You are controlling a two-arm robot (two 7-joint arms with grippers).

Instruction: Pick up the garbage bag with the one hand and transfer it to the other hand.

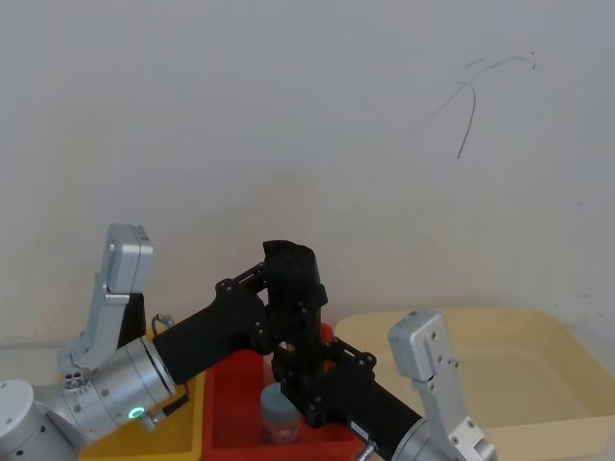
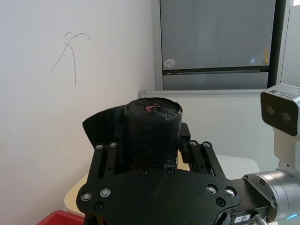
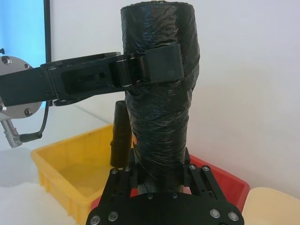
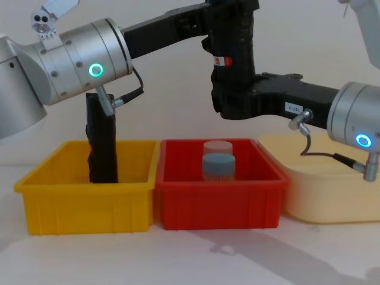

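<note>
The garbage bag [image 4: 236, 37], a tight black roll with a small red-and-white label, stands upright in the air above the red bin [image 4: 217, 205]. My left gripper [image 4: 228, 21], on the arm with the green ring light, is shut on the roll's upper part. One of its fingers [image 3: 159, 65] wraps the roll in the right wrist view. My right gripper [image 4: 233, 101], on the arm with the blue ring light, is shut on the lower part of the garbage bag [image 3: 159, 126]. From the head view the garbage bag [image 1: 288, 269] sits between both black grippers.
A yellow bin [image 4: 83, 205] at the left holds a second black roll [image 4: 101, 142] standing upright. In the red bin is a clear jar with a grey cap [image 4: 218, 163]. A cream tub [image 4: 332, 196] stands at the right. A white wall is close behind.
</note>
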